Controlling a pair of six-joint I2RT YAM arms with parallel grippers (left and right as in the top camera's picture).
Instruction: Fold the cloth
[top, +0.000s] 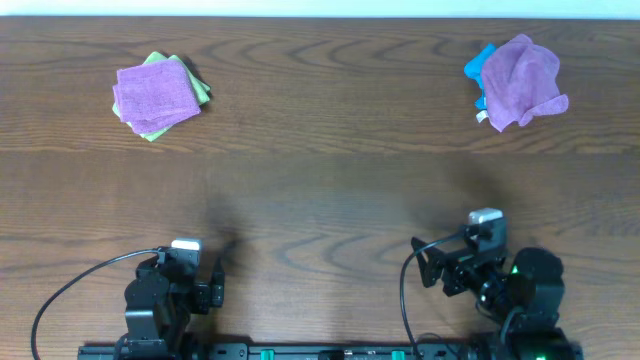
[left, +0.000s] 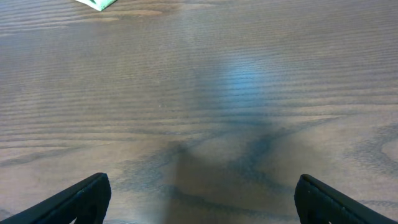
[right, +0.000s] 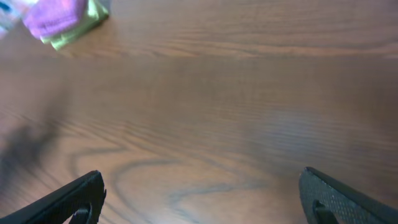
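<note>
**Both arms low at near edge, cloth lies far-left on the green one**

- The cloth (top: 153, 90): lilac, far-left area of the desk (top: 320, 180), lying in a compact, roughly square shape. It sits on top of the green cloth (top: 196, 88), which is also folded. Green edges show on its right side and at its near corner.
- Right wrist view catches the same stack at its top-left corner: the lilac one (right: 53, 15) over the green one (right: 94, 14), blurred.
- Left wrist view shows only a sliver of the green one (left: 96, 4) at the top edge.
- Left gripper (top: 215, 287): released, jaws spread wide in its wrist view (left: 202, 193), only bare wood between them. Near edge, left side, well apart from the stack.
- Right gripper (top: 428, 265): released too, jaws wide (right: 202, 193), holding nothing. Near edge, right side, pointing left across the desk.
- Far-right: a bunched purple cloth (top: 520, 80), crumpled, touching a blue cloth (top: 478, 66) that shows at its left side. Well apart from both arms.
</note>
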